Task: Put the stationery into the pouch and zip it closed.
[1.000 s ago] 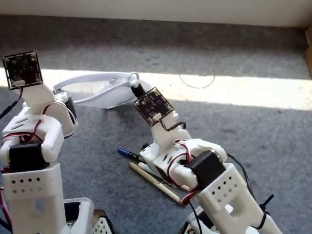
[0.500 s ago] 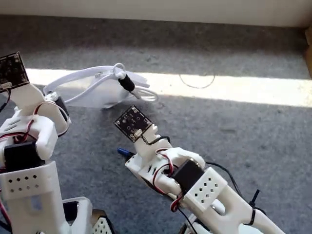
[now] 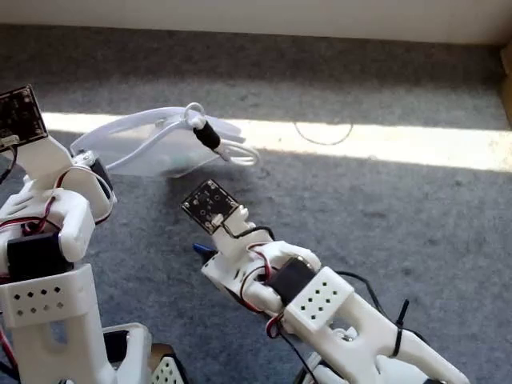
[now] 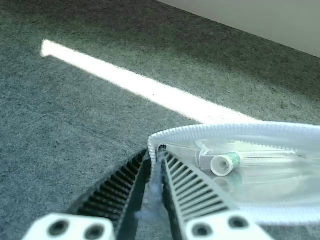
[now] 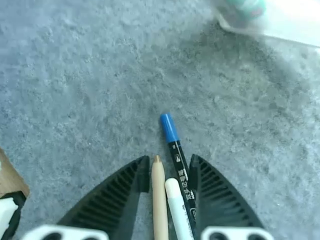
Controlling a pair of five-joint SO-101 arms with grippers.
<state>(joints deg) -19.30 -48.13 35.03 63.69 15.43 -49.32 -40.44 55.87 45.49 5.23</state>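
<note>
The translucent white pouch (image 3: 148, 144) lies on the grey carpet with its mouth open. A black-tied white cord lies at the mouth. In the left wrist view my left gripper (image 4: 155, 156) is shut on the zip rim at the end of the pouch (image 4: 260, 170), and a green-capped item (image 4: 226, 163) lies inside. My right gripper (image 5: 169, 160) is open low over three pens on the carpet. A blue-capped pen (image 5: 170, 129), a beige pencil (image 5: 159, 200) and a white pen (image 5: 176, 206) lie between its fingers, untouched as far as I can tell. The blue pen's tip (image 3: 202, 250) pokes out beside the right arm.
A white cord loop (image 3: 240, 152) trails from the pouch mouth. A thin wire (image 3: 324, 134) lies in the sunlit strip farther back. Bare carpet stretches to the right. A brown edge (image 5: 10, 180) shows beside the right gripper.
My right gripper has let go of the black-tied white cord at the pouch mouth and drawn back down over the pens. The pouch has shifted slightly left.
</note>
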